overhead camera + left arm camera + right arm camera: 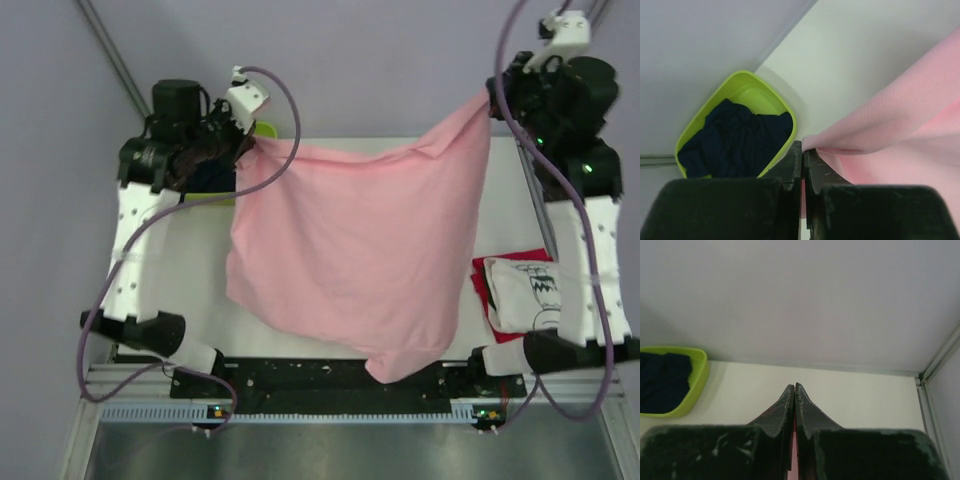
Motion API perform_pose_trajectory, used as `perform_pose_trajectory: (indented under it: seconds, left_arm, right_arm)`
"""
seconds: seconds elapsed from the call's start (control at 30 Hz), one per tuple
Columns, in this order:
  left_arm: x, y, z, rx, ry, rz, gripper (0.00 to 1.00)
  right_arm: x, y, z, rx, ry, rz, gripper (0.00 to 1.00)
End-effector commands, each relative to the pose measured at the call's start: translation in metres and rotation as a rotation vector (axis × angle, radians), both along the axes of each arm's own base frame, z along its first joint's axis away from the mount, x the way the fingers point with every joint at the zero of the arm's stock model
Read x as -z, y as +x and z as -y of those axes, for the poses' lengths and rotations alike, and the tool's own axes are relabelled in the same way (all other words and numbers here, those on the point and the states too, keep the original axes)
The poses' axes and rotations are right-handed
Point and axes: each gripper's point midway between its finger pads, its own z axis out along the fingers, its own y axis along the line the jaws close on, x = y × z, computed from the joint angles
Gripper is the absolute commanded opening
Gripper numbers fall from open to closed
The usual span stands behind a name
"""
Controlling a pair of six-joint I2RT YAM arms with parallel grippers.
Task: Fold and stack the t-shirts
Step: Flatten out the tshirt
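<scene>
- The flat white desk (pixel 190 290) carries everything, but much of its middle is hidden under the cloth hanging between the two sets of jaws.
- The plain light pink cloth t-shirt (pixel 350 250) hangs clear of most of the desk, stretched between the left jaws and the right jaws. Each pair is pressed closed on an upper corner (probably so the cloth hangs flat before it is laid out for a fold). Its lower edge sags below both jaws toward the near rail, and sleeves and neckline cannot be made out.
- The lime-green plastic basket (pixel 747 82) sits below and beyond the left jaws. It holds the crumpled dark navy t-shirt (pixel 735 142), presumably waiting its turn.
- Below the right jaws and nearer the arm bases, the folded white t-shirt with black line drawing (pixel 525 290) rests on the red t-shirt (pixel 483 285) (a stack already begun). The right arm cuts across both.
- In the right wrist view only a thin pink sliver shows between the closed jaws.
</scene>
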Motion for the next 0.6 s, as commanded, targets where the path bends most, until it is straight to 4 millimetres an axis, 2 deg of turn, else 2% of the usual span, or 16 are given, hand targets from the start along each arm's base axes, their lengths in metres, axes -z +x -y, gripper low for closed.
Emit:
perform_pose_trajectory:
  seconds: [0.0,0.1,0.17,0.2,0.23,0.27,0.3,0.33,0.37,0.4,0.43,0.47,0.5,0.53,0.57]
  left_arm:
    - [0.062,0.111,0.013,-0.074,0.028,-0.060,0.00]
    - [0.102,0.169,0.024,-0.100,0.042,-0.101,0.00]
    - [0.126,0.214,0.028,-0.156,0.066,-0.070,0.03]
    - [0.129,0.233,0.028,-0.196,0.069,-0.037,0.12]
    - [0.134,0.252,0.026,-0.238,0.077,-0.001,0.27]
    - [0.135,0.268,0.027,-0.282,0.079,0.040,0.52]
    - [0.128,0.280,0.020,-0.346,0.083,0.089,0.67]
    - [0.123,0.288,0.019,-0.381,0.084,0.129,0.76]
    - [0.114,0.292,0.017,-0.402,0.087,0.164,0.83]
    - [0.106,0.293,0.015,-0.423,0.090,0.193,0.95]
    - [0.094,0.289,0.012,-0.428,0.094,0.214,0.96]
    - [0.089,0.283,0.014,-0.412,0.100,0.212,0.96]
    - [0.083,0.274,0.014,-0.393,0.103,0.210,0.98]
    - [0.085,0.265,0.014,-0.368,0.112,0.193,0.98]
    - [0.072,0.245,0.018,-0.308,0.115,0.199,0.96]
  right_arm:
    - [0.101,0.113,0.002,0.024,-0.031,-0.246,0.00]
    - [0.166,0.178,0.003,0.025,-0.059,-0.367,0.00]
    - [0.199,0.218,0.003,0.030,-0.063,-0.405,0.00]
    - [0.196,0.236,0.000,0.022,-0.051,-0.379,0.00]
    - [0.212,0.256,0.001,0.028,-0.044,-0.389,0.00]
    - [0.223,0.274,0.001,0.037,-0.033,-0.388,0.00]
    - [0.232,0.287,0.004,0.052,-0.014,-0.388,0.00]
    - [0.241,0.299,0.007,0.060,0.000,-0.385,0.17]
    - [0.245,0.307,0.009,0.070,0.011,-0.379,0.31]
    - [0.253,0.312,0.014,0.087,0.009,-0.386,0.34]
    - [0.259,0.313,0.020,0.107,0.006,-0.394,0.41]
    - [0.260,0.310,0.024,0.114,0.008,-0.404,0.51]
    - [0.259,0.303,0.025,0.108,0.008,-0.419,0.57]
    - [0.252,0.291,0.024,0.099,0.011,-0.429,0.61]
    - [0.245,0.276,0.019,0.078,0.009,-0.440,0.64]
